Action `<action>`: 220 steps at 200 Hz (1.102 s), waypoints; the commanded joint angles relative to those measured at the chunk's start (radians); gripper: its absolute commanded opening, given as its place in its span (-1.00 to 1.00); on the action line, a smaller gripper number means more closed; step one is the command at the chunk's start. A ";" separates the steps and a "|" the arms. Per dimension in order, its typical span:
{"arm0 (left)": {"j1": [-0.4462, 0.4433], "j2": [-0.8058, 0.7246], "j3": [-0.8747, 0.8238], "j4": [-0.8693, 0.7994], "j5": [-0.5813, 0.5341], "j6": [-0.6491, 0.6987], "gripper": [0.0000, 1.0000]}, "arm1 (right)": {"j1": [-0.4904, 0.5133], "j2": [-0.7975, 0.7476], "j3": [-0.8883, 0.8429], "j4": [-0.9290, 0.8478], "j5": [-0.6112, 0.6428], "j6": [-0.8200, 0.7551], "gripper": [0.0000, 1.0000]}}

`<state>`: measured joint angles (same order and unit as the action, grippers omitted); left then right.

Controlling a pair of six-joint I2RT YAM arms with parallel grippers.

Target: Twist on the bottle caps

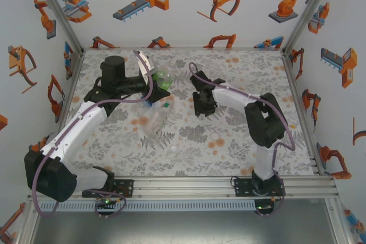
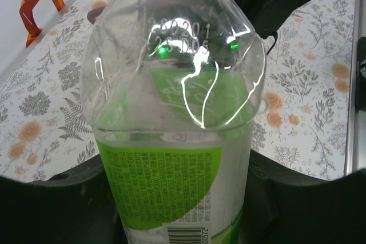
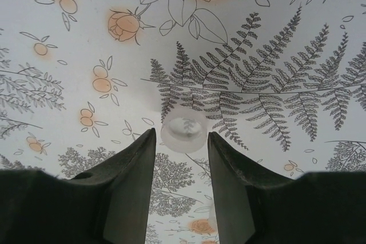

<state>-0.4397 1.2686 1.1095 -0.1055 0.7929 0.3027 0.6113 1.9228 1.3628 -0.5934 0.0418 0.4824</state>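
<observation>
We judge no cap screwed on yet. The left gripper [image 1: 153,88] clenches its jaws on the green-tinted bottle [image 2: 171,158]. Right of that bottle, the right gripper [image 3: 182,139] brackets a white cap [image 3: 183,125]; whether it is grasped we cannot tell.

Three bottles [image 2: 171,141], three caps [image 3: 183,130] (all white).

The left arm [image 1: 80,127] and right arm [image 1: 264,167] have white shells between chunky black joint housings, each trailed by a mauve cable [image 1: 35,190]. Black base plates [image 1: 257,187] are bolted to the silver rail [image 1: 189,186] at the table's [image 1: 189,135] near edge. The right claw [image 3: 181,134] has matte black wedge fingers [image 3: 131,181].
</observation>
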 commanded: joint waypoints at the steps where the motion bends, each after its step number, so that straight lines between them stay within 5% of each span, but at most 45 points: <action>1: -0.003 -0.006 0.004 -0.001 0.009 0.004 -0.93 | 0.004 -0.044 0.000 -0.012 -0.003 0.020 -0.17; 220: -0.003 0.006 0.008 -0.002 0.009 0.002 -0.92 | 0.004 0.019 -0.014 -0.017 -0.014 0.024 -0.15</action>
<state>-0.4397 1.2686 1.1095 -0.1055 0.7925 0.3027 0.6113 1.9228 1.3586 -0.5934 0.0189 0.4999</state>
